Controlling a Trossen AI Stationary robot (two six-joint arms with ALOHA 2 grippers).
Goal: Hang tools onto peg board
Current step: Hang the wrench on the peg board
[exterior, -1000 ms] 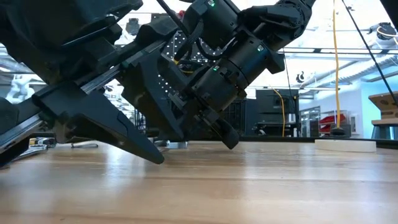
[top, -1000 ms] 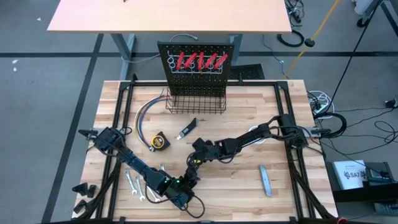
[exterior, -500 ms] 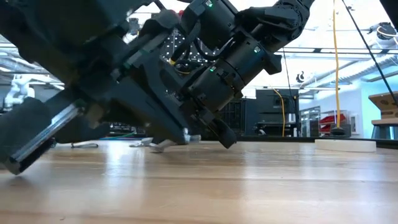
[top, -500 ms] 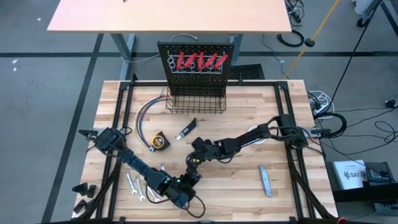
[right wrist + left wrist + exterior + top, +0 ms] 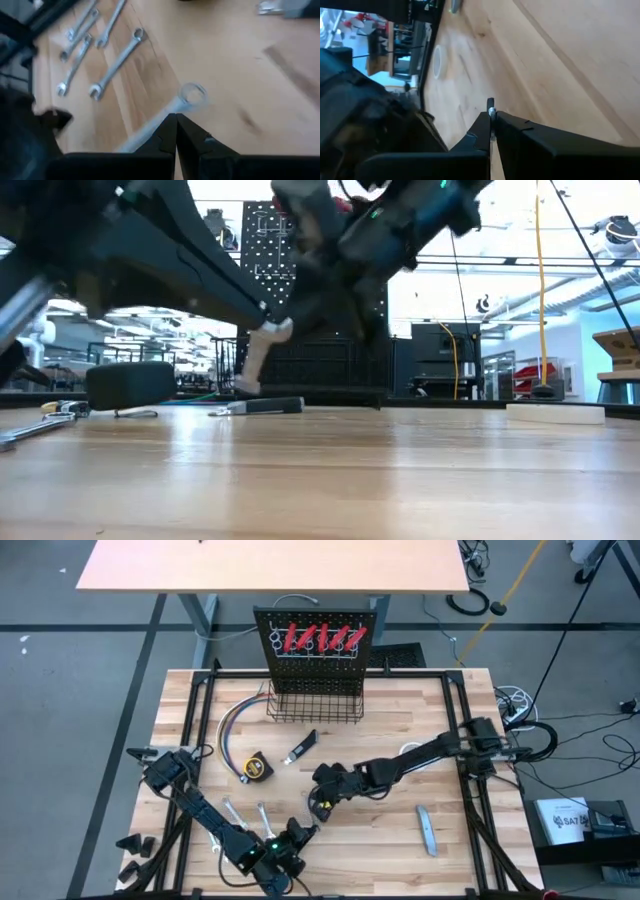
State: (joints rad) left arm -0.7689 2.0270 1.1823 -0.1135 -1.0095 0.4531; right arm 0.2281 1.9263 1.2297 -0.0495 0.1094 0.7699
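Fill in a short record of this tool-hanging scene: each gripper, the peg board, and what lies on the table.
Right gripper: fingers shut on a silver wrench, above mid table
Left gripper: fingers shut, near the table's front edge
Peg board: red-handled tools hung
On table: loose wrenches, yellow tape measure, grey bar

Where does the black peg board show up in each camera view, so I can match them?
High view: the peg board stands at the table's far edge, centre.
Low view: upright in the background, left of centre.
Left wrist view: cannot tell; only a blurred dark shape with red.
Right wrist view: not in it.
Shared landmark: the wire basket at its base.
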